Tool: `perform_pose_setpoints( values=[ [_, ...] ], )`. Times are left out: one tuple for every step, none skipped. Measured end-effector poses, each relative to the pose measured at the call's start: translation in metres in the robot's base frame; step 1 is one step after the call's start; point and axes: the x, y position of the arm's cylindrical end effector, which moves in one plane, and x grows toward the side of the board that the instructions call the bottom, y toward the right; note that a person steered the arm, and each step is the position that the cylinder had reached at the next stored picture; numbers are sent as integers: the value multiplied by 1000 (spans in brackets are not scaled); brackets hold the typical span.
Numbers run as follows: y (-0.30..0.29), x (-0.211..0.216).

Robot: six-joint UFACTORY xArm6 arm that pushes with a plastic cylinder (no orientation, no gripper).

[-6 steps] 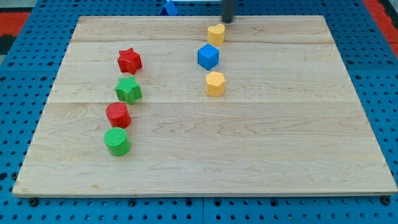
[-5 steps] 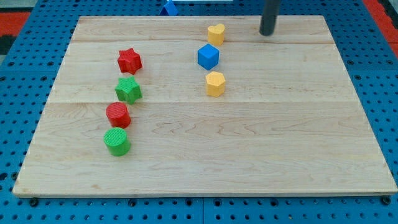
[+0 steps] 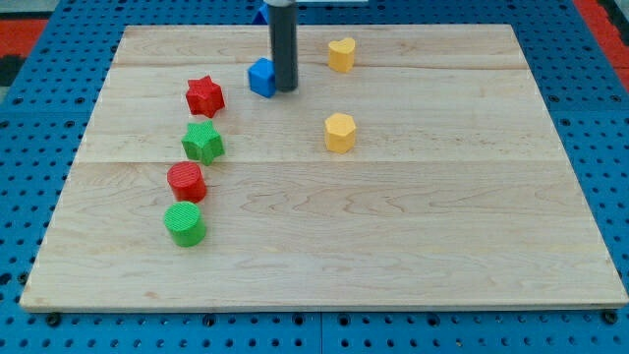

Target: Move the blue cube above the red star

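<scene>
The blue cube (image 3: 260,78) sits on the wooden board (image 3: 442,216) near the view's top, to the right of the red star (image 3: 204,95) and slightly higher. My tip (image 3: 285,88) stands against the cube's right side and hides part of it. The rod rises straight out of the view's top.
A green star (image 3: 202,143), a red cylinder (image 3: 186,182) and a green cylinder (image 3: 184,223) run in a column below the red star. A yellow heart-like block (image 3: 341,53) lies at the top, a yellow hexagon block (image 3: 339,132) below it. A blue shape (image 3: 262,14) sits beyond the top edge.
My tip swept from the view's top right down and left to the cube. The blue cube slid left and slightly up, from between the two yellow blocks towards the red star.
</scene>
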Motion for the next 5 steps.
perform_pose_setpoints(
  values=[
    [-32,-40],
    [-9,1],
    [-58,12],
    [-63,-29],
    [-47,-37]
  ],
)
